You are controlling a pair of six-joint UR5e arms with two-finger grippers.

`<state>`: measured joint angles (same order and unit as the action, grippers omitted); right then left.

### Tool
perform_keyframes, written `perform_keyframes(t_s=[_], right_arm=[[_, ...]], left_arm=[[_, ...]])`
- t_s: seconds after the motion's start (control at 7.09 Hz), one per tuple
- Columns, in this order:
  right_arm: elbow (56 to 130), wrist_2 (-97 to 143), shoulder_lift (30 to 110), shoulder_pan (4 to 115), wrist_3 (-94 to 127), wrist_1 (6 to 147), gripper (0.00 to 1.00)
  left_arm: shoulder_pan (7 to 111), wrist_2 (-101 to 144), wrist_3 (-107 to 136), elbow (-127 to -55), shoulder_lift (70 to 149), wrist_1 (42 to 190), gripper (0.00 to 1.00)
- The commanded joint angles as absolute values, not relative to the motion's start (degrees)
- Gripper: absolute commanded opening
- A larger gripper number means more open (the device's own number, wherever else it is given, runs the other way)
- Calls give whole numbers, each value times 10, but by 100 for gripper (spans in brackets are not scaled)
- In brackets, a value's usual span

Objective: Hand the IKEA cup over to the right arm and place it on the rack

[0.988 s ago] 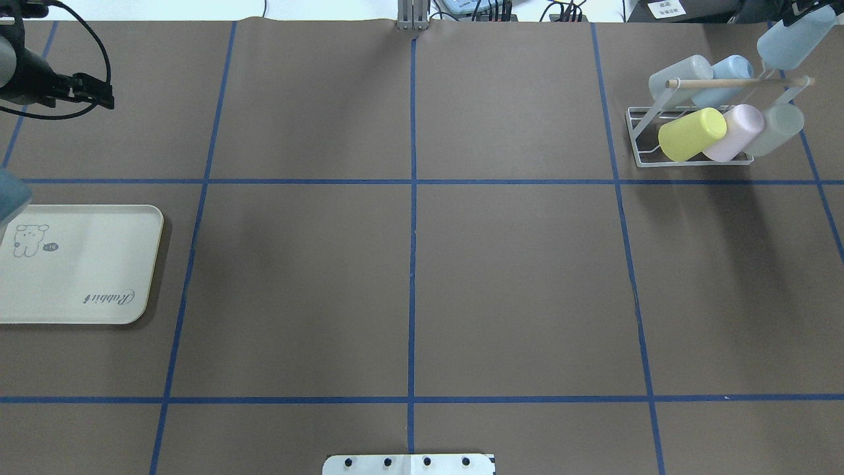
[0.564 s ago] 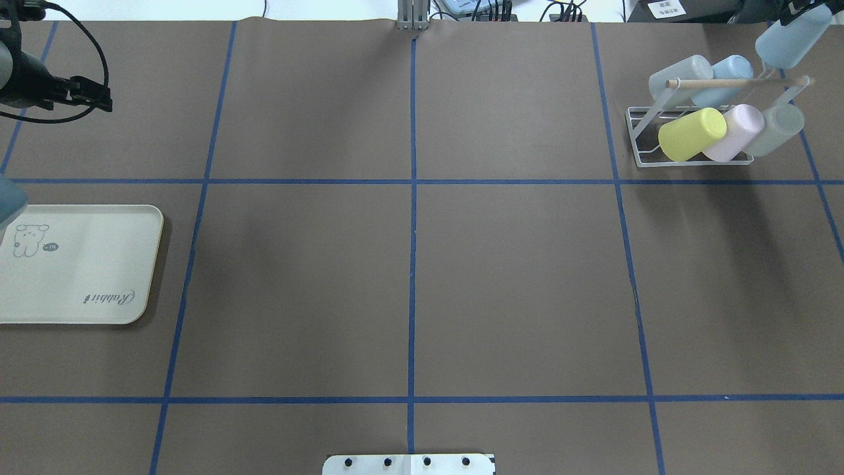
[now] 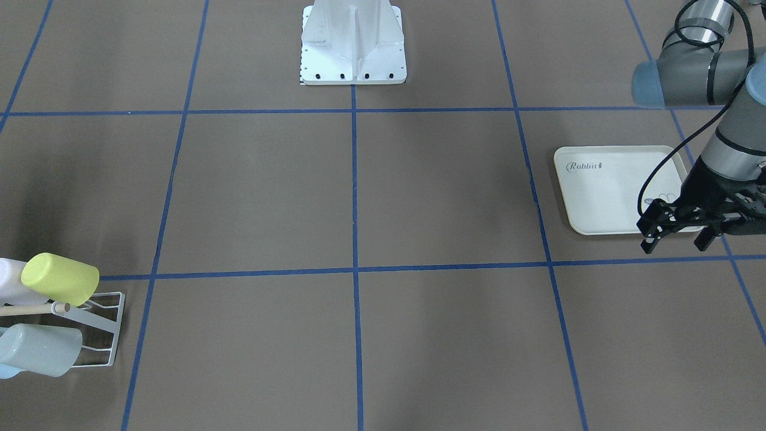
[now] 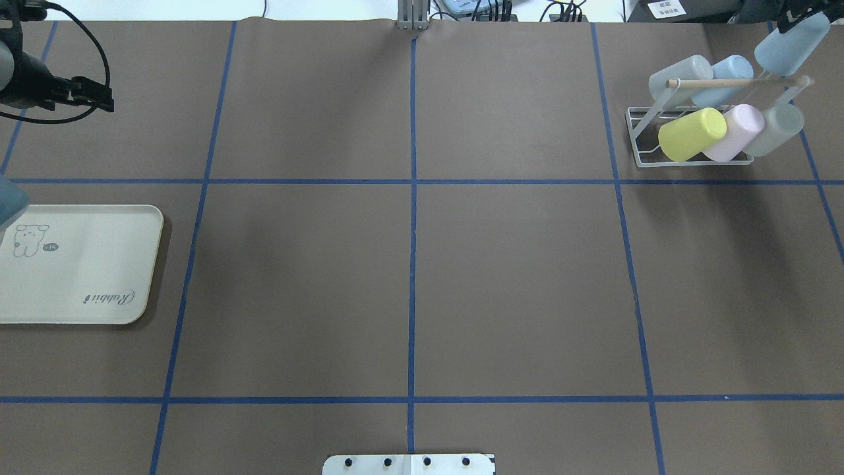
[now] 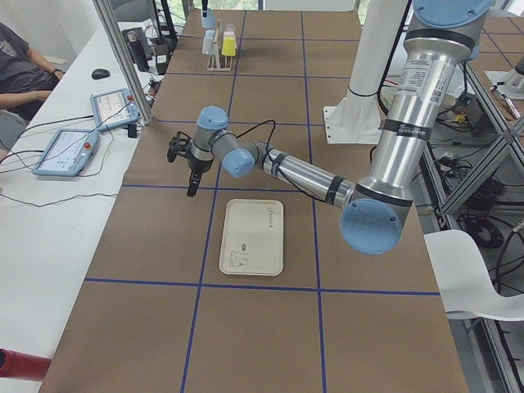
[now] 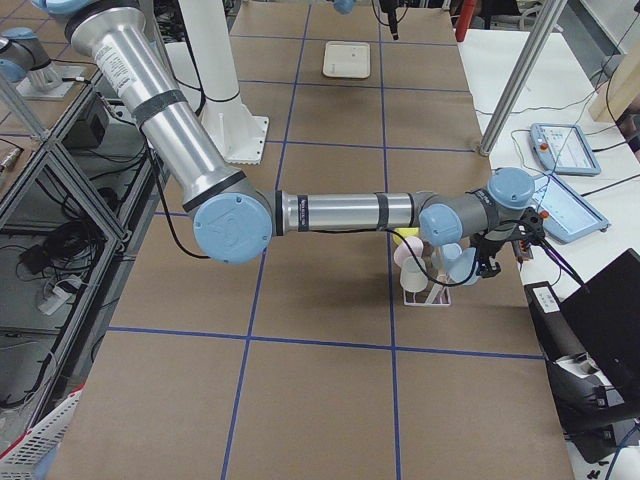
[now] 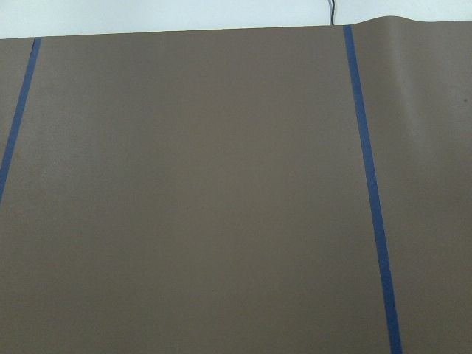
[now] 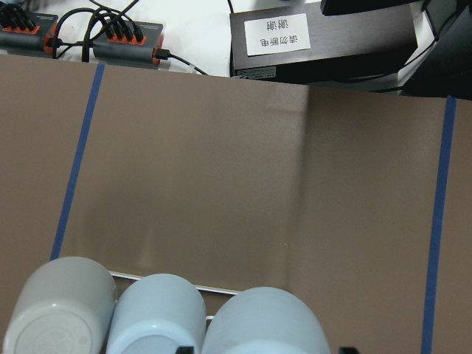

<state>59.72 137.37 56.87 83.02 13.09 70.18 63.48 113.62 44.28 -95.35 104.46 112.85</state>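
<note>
While the left fingers [image 3: 653, 230] are hanging spread wide and empty near the tray [image 3: 598, 197] in the front-facing view, that tray is carrying no cup, and the rack [image 3: 117, 329] is standing at the opposite end of the table [image 3: 269, 191]. Overhead, the IKEA cup [image 4: 791, 45] is sitting a touch closer to the dowel [image 4: 725, 83] than a second ago, so the handover looks finished and placing is under way; the right fingers [image 4: 784, 25] are closed on it. The rack is holding five other cups [image 4: 692, 132] on its prongs. From the right end, the cup is tilting just beside them. The right wrist camera is showing it pinched between both tips, beside two racked cups.
</note>
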Motion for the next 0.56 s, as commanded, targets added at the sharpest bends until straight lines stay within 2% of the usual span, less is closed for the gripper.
perform_keyframes(t_s=[0.0,0.28,0.42], right_arm=[[598,1374,571,828,131,700,30],[597,1374,574,825,131,700,37],[597,1373,574,824,131,700,45]], left_arm=[[630,1136,446,-953,1046,1129,100],[630,1136,446,-953,1046,1129,100],[630,1136,446,-953,1047,1129,100]])
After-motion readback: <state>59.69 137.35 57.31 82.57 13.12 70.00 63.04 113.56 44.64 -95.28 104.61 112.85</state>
